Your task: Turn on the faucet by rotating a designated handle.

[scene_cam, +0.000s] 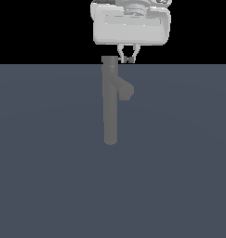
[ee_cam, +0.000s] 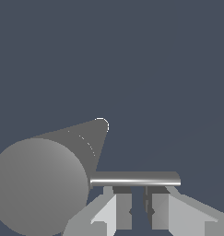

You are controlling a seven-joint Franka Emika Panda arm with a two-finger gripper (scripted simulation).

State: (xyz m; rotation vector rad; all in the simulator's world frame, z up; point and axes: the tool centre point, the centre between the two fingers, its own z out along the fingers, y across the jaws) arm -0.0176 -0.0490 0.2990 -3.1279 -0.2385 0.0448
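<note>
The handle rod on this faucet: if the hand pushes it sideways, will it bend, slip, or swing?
The handle is a straight, metallic-looking rod, so it is probably stiff. Its smooth round surface may let the fingers slide along it. Fixed only at the faucet top, it likely swings about that end.

The end effector (scene_cam: 127, 59) points straight down, fingers (ee_cam: 124, 209) nearly closed.

Slate-blue floor (scene_cam: 44, 186), grey faucet (scene_cam: 109, 111) on it

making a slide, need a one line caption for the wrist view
Wrist view: the pincer, fingers narrowly apart, hovers beside the silver handle projecting from the grey faucet.
</note>
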